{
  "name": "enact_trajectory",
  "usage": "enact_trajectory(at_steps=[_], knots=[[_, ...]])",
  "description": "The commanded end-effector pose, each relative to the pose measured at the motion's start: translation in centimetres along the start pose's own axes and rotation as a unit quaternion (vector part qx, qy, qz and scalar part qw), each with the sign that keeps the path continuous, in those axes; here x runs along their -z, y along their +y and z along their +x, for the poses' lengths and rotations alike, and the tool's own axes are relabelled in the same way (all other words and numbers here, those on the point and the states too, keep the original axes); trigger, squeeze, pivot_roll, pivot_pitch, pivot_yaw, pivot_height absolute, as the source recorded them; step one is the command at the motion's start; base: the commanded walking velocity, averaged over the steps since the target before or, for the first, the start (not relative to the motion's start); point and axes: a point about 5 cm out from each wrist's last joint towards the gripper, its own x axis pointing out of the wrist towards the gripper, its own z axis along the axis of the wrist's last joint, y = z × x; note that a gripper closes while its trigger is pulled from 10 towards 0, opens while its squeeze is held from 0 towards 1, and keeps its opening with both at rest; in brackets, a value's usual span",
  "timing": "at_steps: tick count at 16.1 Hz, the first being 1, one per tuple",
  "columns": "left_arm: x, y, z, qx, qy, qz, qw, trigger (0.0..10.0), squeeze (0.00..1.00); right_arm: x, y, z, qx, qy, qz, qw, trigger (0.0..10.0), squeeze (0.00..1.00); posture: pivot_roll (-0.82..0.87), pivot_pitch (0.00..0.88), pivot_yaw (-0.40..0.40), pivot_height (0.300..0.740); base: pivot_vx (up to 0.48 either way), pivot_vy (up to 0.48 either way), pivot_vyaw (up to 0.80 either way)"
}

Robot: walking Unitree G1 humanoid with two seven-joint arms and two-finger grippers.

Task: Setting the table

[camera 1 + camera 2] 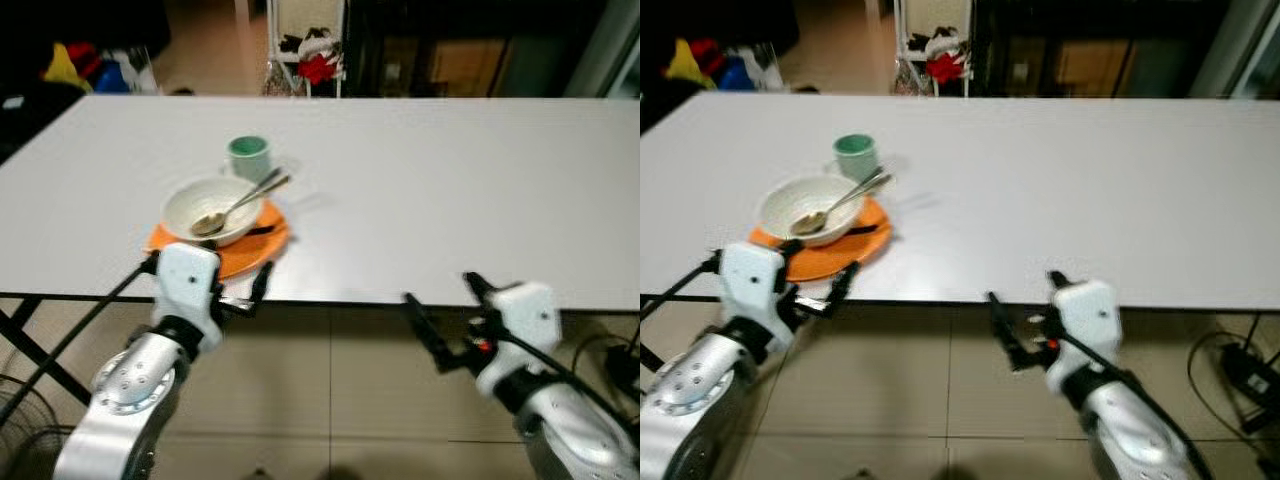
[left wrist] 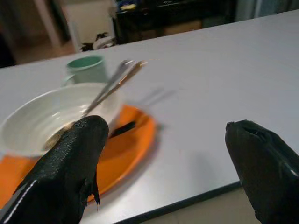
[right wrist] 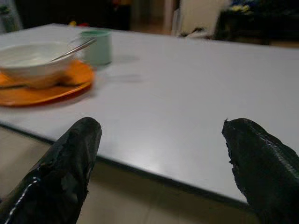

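Observation:
An orange plate lies near the front edge of the white table, left of centre. On it stands a white bowl with a metal spoon leaning inside, handle pointing back right. A green mug stands just behind the bowl. My left gripper is open and hovers at the table edge in front of the plate, holding nothing; its fingers frame the plate's right edge and bare table. My right gripper is open in front of the table's front edge, right of centre, and is empty too.
A short dark strip lies on the plate beside the bowl. Behind the table stands a white rack with red and white cloth. Coloured items sit at the back left. Cables trail on the tiled floor at right.

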Motion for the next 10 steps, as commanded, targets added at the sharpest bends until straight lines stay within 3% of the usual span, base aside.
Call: enact_trajectory(at_steps=[1, 4, 5, 6, 8, 10], knots=[[0.0, 0.5, -0.3, -0.010, 0.002, 0.005, 1.000, 10.0, 0.00, -0.4, 0.3, 0.3, -0.010, -0.019, 0.014, 1.000, 10.0, 1.00, 0.11, 0.000, 0.050, 0.740, 0.000, 0.000, 0.80], [0.8, 0.2, -0.3, -0.002, 0.028, -0.026, 0.999, 10.0, 0.00, -0.3, -0.6, 0.3, 0.011, -0.027, 0.011, 1.000, 10.0, 1.00, 0.11, 0.000, 0.045, 0.740, 0.000, 0.000, 0.80], [0.8, -0.3, -0.5, 0.012, 0.026, -0.013, 0.999, 10.0, 0.00, -0.2, -0.9, 0.2, 0.026, -0.031, 0.028, 0.999, 10.0, 1.00, 0.12, 0.000, 0.044, 0.740, 0.000, 0.000, 0.80], [0.9, -0.2, -0.4, -0.013, 0.020, 0.004, 1.000, 10.0, 0.00, 0.1, -0.7, 0.2, 0.022, -0.027, 0.065, 0.997, 10.0, 1.00, 0.12, 0.000, 0.042, 0.740, 0.000, 0.000, 0.80], [0.8, 0.1, -0.2, -0.029, 0.015, 0.007, 0.999, 10.0, 0.00, 0.2, -0.6, 0.3, 0.019, -0.022, 0.082, 0.996, 10.0, 1.00, 0.12, 0.000, 0.040, 0.740, 0.000, 0.000, 0.80], [0.6, 0.5, -0.1, -0.043, 0.011, 0.004, 0.999, 10.0, 0.00, 0.3, -0.5, 0.4, 0.009, -0.014, 0.070, 0.997, 10.0, 1.00, 0.11, 0.000, 0.038, 0.740, 0.000, 0.000, 0.80]])
